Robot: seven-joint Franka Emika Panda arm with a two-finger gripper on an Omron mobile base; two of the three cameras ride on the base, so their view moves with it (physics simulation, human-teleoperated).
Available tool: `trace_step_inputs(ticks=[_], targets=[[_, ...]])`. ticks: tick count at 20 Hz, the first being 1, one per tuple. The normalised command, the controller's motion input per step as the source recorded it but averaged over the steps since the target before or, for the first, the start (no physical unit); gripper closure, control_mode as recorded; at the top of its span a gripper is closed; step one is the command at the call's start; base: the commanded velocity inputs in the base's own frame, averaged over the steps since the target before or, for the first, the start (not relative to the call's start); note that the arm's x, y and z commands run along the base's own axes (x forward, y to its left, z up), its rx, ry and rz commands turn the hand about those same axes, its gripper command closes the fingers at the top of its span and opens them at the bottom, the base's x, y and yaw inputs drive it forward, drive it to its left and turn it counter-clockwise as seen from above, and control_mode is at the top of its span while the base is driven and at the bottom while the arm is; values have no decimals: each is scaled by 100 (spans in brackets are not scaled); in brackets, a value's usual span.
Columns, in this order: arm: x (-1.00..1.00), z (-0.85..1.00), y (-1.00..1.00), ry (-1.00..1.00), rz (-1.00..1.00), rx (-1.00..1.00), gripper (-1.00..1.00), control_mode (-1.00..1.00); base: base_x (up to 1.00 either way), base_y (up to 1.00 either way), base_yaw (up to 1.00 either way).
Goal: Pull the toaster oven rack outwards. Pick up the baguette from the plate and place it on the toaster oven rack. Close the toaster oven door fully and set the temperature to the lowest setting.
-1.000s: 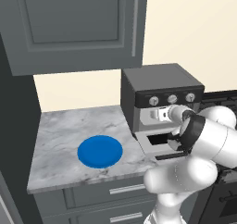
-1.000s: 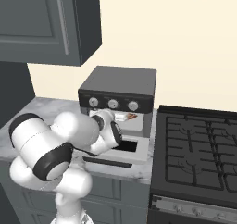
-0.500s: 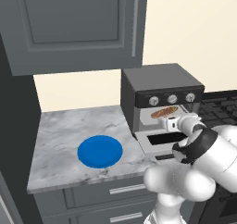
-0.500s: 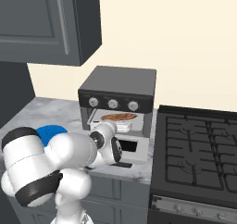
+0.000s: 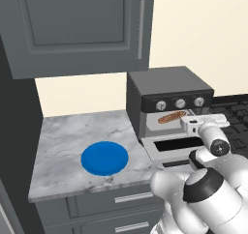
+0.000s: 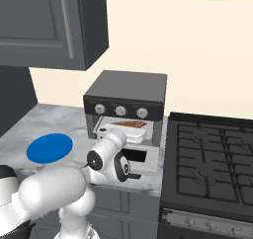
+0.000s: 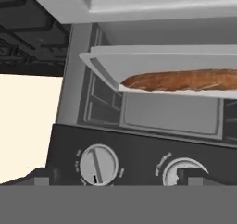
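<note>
The tool (image 5: 206, 123) is hanging wide open and holding nothing, just in front of the toaster oven (image 5: 169, 100). The baguette (image 5: 172, 116) is lying on the toaster oven rack (image 6: 127, 131), which is sticking out over the lowered toaster oven door (image 5: 175, 145). The plate (image 5: 104, 158) is sitting bare on the tabletop (image 5: 68, 141), left of the oven.

One toaster oven (image 5: 167, 100) stands on the counter (image 5: 72, 141). Three knobs (image 5: 180, 103) run in a row across its front. One baguette (image 5: 172, 116) lies on its one rack (image 6: 129, 130), and its one door (image 5: 169, 145) hangs open below. One blue plate (image 5: 104, 158) lies left of the oven. One stovetop (image 6: 212, 159) sits at the oven's right.
</note>
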Motion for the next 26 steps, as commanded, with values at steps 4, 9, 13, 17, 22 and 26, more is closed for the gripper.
trace_step_inputs(ticks=[4, 9, 13, 17, 22, 26], targets=[[-78, 79, -45, 12, 0, 0, -100, -100, 0, 0, 0], [-79, 81, -56, 15, 0, 0, -100, -100, 0, 0, 0], [-56, 85, -72, 17, 0, 9, -100, -100, 0, 0, 0], [-40, 78, -94, 0, 0, 35, -100, -100, 0, 0, 0], [-26, 45, -100, -10, 1, 68, -100, -100, 0, 0, 0], [-29, 5, -100, -35, 1, 90, -100, -100, 0, 0, 0]])
